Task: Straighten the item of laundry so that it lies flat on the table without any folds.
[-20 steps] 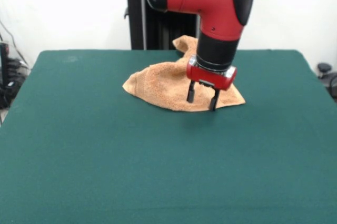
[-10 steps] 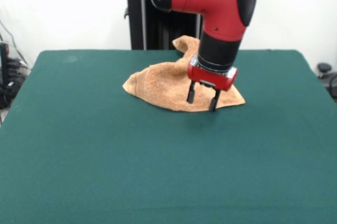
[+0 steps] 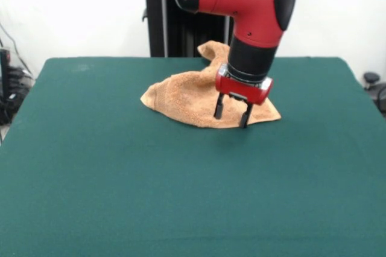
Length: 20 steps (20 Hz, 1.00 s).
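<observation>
The orange-tan towel (image 3: 187, 97) lies crumpled on the dark green table (image 3: 120, 172), toward its far middle. One part rises in a peak behind the arm, and a flatter corner points right. My gripper (image 3: 232, 114) hangs from the red and black arm over the towel's near right part. Its two black fingers (image 3: 219, 107) are apart and hold nothing. The tips stand just above or at the towel's near edge. The arm hides the towel's far right part.
The robot's black pedestal (image 3: 160, 22) stands behind the table's far edge. Cables and dark equipment (image 3: 9, 82) show past the left edge, and a dark object (image 3: 374, 85) past the right edge.
The arm has shifted very slightly to the right. The gripper stays open over the same part of the towel, and the towel has not moved.
</observation>
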Each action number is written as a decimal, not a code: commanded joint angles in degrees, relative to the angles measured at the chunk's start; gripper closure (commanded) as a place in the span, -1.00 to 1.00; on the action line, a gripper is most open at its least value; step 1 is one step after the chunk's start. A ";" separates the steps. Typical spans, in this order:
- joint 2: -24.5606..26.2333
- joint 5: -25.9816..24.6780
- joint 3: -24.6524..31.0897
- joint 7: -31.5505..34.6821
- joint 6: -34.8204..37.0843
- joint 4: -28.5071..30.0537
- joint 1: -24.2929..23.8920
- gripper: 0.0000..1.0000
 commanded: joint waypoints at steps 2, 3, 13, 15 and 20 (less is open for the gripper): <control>14.15 1.35 5.89 5.69 -11.31 -9.85 -0.59 -1.00; 14.24 1.43 5.72 5.72 -10.95 -9.99 -0.43 -1.00; 13.99 1.67 6.15 5.44 -8.52 -9.88 -0.72 1.00; 14.11 1.53 6.13 5.44 -8.88 -9.95 -0.81 1.00; 13.80 1.25 6.28 5.12 -8.65 -9.66 -0.93 1.00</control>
